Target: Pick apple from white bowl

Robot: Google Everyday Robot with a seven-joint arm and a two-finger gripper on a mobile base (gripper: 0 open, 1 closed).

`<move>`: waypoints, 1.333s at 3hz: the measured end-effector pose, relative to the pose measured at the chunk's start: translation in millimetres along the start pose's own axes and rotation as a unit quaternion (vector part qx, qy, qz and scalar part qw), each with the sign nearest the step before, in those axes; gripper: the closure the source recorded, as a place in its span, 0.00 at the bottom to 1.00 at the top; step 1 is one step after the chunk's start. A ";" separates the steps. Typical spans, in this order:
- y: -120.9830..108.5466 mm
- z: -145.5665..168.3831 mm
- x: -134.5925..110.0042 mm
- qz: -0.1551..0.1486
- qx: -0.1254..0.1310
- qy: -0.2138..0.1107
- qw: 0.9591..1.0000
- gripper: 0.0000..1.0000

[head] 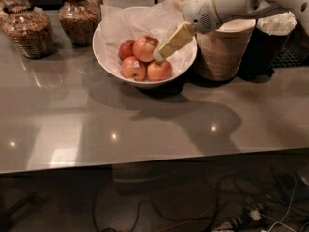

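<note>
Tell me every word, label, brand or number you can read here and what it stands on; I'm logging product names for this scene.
None: no word, number or brand can be read anywhere.
Glass jars: no label shows.
The apple and the others in the white bowl: no sticker can be made out.
The gripper, over the white bowl just right of the apple: no marking shows.
Stacked beige bowls: no print shows.

Grey glossy countertop (145,134), light spots reflected; dark floor (53,202) beneath, tangled cables (159,212), power strip (237,221).
</note>
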State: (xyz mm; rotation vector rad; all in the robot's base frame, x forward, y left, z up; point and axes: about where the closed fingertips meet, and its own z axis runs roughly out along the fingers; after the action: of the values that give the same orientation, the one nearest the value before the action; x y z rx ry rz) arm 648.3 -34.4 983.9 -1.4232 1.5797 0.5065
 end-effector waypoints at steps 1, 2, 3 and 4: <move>-11.9 29.0 11.0 0.015 -0.034 -0.034 0.999 0.00; -18.3 50.2 23.1 0.026 -0.060 -0.048 0.997 0.00; -18.3 63.3 35.9 0.031 -0.075 -0.039 0.996 0.00; -14.1 71.3 43.4 0.020 -0.085 -0.014 0.996 0.00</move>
State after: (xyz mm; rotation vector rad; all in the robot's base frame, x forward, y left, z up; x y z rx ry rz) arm 690.6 -5.2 916.6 -1.5069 1.5759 0.6941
